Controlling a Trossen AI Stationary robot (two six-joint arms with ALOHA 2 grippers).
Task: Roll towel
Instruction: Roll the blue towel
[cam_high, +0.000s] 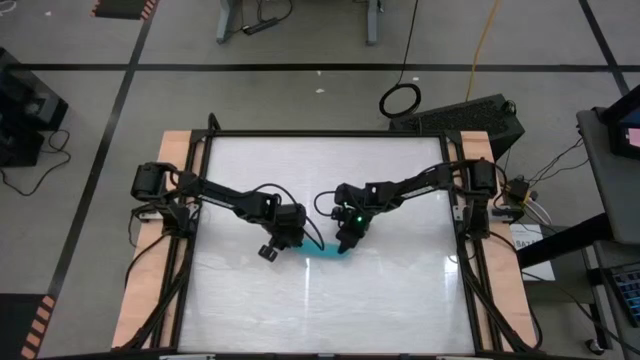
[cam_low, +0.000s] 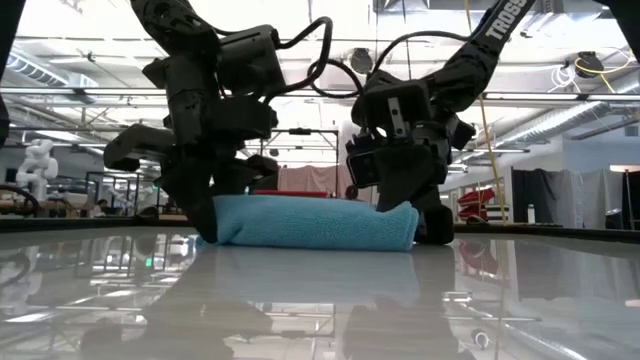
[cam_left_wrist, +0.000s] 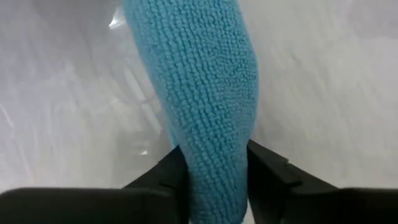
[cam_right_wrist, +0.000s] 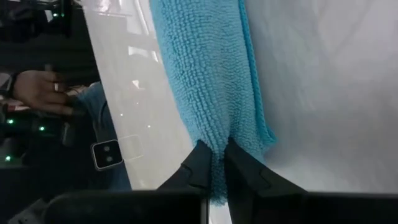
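Note:
The teal-blue towel lies on the white table as a narrow rolled or folded band, seen between the two arms in the high view. My left gripper is at the towel's left end and is partly open around it. My right gripper is at the towel's right end and is shut on it. My left gripper has the towel's thick left end between its two fingers, which lie across the band. It comes from above, pointing down. The towel rests on the table. My right gripper pinches a thin part at the towel's right end between its nearly closed fingers, from above. The towel lies on the table below it.
The white tabletop spreads around the towel, framed by a dark rail. A person's hand shows beyond the table's edge in the right wrist view.

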